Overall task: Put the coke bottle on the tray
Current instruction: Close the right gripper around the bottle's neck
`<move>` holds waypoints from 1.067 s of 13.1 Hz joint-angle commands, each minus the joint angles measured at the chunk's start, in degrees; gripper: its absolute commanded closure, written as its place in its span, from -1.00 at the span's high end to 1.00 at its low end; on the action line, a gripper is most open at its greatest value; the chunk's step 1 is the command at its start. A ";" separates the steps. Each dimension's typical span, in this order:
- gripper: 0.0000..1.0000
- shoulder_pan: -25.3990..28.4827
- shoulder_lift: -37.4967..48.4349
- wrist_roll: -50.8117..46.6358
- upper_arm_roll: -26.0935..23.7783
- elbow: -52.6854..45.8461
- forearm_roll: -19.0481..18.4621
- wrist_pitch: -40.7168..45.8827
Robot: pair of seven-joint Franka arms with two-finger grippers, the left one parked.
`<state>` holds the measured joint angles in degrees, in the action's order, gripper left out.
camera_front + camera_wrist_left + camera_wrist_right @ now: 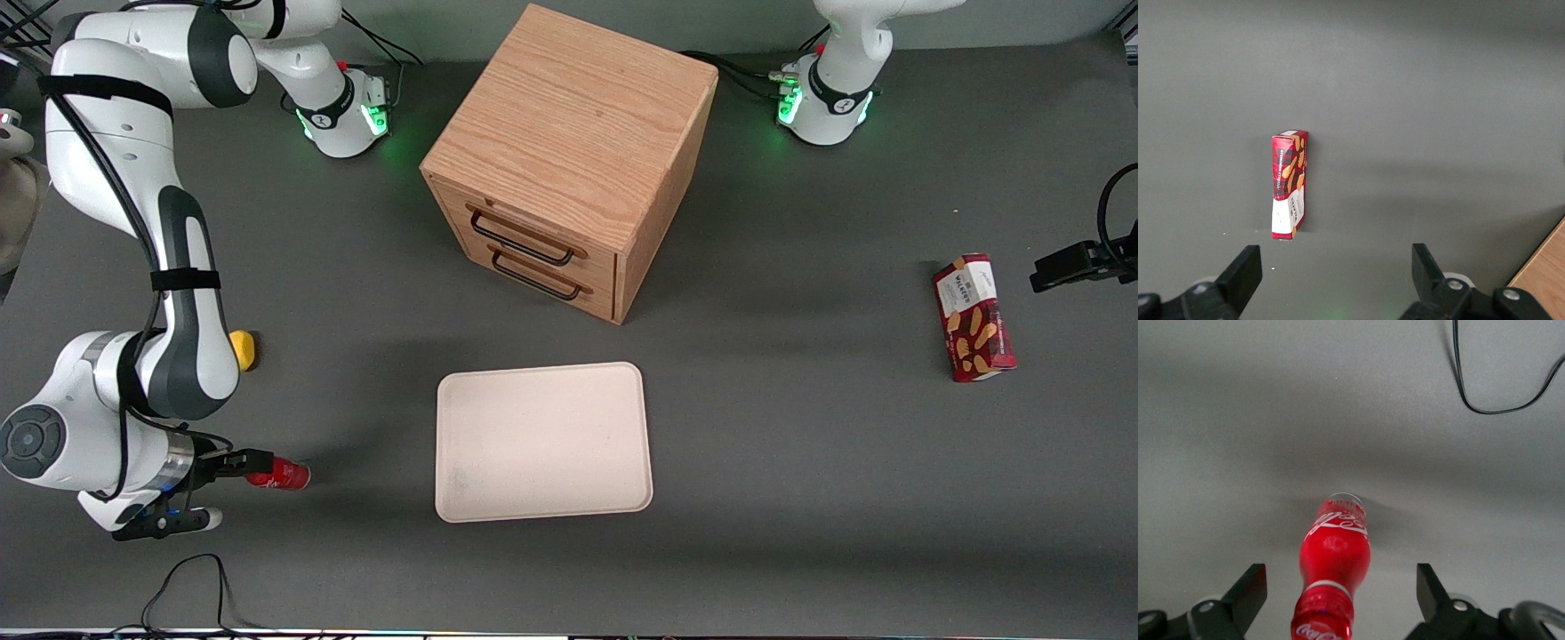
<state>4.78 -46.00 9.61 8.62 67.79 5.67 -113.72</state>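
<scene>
The coke bottle (283, 475) is small, glossy red with white lettering, and stands upright on the grey table toward the working arm's end. The cream-white tray (542, 442) lies flat in front of the wooden cabinet, with nothing on it and a stretch of bare table between it and the bottle. My right gripper (242, 489) is well above the table at the bottle's cap end. In the right wrist view the gripper (1340, 580) is open, and the bottle (1335, 555) stands between the two fingers, touching neither.
A wooden two-drawer cabinet (569, 160) stands farther from the camera than the tray. A yellow lump (244, 349) sits beside the working arm. A red biscuit box (973, 317) lies toward the parked arm's end. A black cable (182, 591) loops near the table's front edge.
</scene>
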 commanded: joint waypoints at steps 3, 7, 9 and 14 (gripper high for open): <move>0.67 0.41 1.70 1.11 0.17 3.57 1.01 -1.42; 0.20 0.67 2.58 1.02 0.08 4.45 1.01 -1.24; -0.21 0.67 2.58 1.02 0.08 4.37 1.01 -1.16; -0.89 1.37 5.65 0.59 -0.01 3.57 0.75 -0.72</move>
<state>5.44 -44.19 9.61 8.52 69.70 5.88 -114.59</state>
